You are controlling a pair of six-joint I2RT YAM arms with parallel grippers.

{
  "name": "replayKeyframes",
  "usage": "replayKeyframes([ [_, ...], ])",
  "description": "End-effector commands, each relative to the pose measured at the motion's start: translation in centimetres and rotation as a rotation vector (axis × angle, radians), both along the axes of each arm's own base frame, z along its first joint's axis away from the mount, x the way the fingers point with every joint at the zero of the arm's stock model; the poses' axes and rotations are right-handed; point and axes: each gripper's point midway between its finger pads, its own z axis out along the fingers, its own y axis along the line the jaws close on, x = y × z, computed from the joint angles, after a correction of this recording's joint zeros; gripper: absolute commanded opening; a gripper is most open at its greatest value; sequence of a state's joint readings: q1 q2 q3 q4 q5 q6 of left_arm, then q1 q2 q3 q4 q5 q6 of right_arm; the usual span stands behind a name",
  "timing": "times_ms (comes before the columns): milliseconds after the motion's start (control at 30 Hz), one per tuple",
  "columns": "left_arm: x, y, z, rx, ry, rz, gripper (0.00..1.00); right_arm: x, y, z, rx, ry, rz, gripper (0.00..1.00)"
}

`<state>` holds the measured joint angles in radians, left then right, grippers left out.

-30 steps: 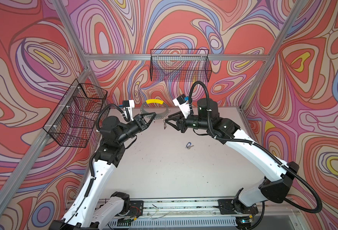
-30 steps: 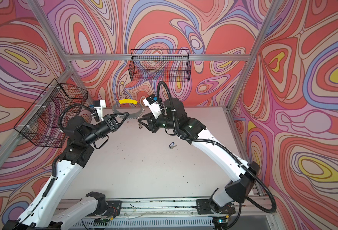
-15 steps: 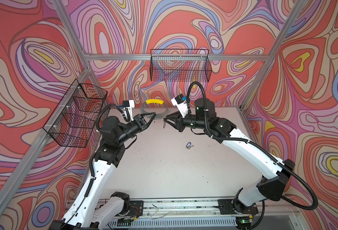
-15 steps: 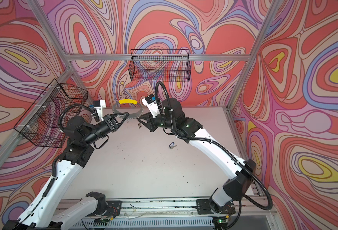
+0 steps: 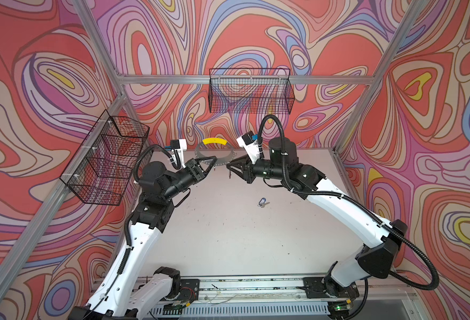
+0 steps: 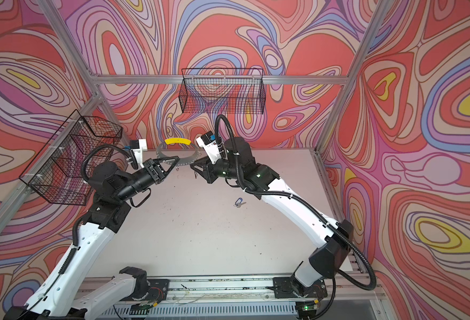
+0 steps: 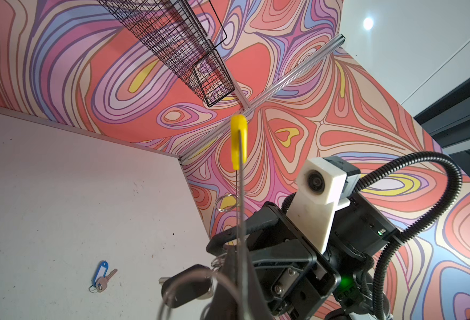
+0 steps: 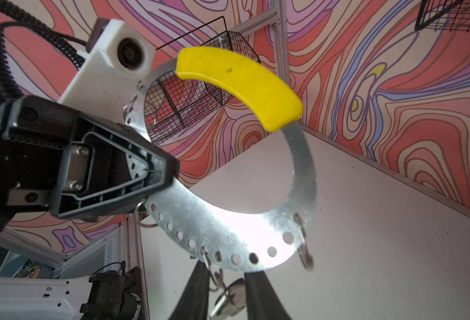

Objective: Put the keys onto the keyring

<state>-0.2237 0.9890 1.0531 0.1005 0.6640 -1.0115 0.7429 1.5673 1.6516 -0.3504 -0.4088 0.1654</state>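
Over the white table [image 5: 228,243], at its twelve o'clock edge, left gripper [image 8: 170,171] clamps the seemingly stiff, thin keyring [image 8: 228,230] by its perforated band; right gripper [image 5: 229,165] stands narrow around the light black-tagged key [image 7: 185,282], grip unclear.

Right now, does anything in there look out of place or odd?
Only one thing: the blue-tagged key lies alone on the table, while the left claw holds the keyring up in the air and the black-tagged key sits at the right claw. Nothing looks spilled or broken.
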Motion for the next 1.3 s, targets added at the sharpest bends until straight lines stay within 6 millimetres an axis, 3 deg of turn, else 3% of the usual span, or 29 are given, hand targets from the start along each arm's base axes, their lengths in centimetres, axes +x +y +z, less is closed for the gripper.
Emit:
replayKeyframes([
  [0, -0.5, 0.0, 0.7, -0.016, -0.022, 0.000, 0.00, -0.5, 0.2, 0.6, 0.019, -0.008, 0.015, 0.21],
  [333, -0.2, 0.0, 0.2, -0.010, 0.002, 0.004, 0.00, -0.6, 0.3, 0.7, 0.029, 0.001, 0.018, 0.19],
  [533, -0.1, -0.1, -0.1, 0.000, 0.015, 0.001, 0.00, -0.2, 0.2, 0.6, 0.015, 0.010, -0.001, 0.13],
  [1033, 0.1, -0.4, -0.6, 0.012, 0.034, -0.018, 0.00, 0.2, 0.3, 0.9, 0.001, 0.025, -0.013, 0.19],
  [1133, 0.1, -0.4, -0.6, 0.012, 0.034, -0.019, 0.00, 0.1, 0.4, 0.7, -0.002, 0.028, -0.009, 0.24],
  [1267, 0.0, -0.4, -0.5, 0.010, 0.032, -0.020, 0.00, 0.2, 0.4, 0.7, -0.004, 0.029, -0.011, 0.16],
])
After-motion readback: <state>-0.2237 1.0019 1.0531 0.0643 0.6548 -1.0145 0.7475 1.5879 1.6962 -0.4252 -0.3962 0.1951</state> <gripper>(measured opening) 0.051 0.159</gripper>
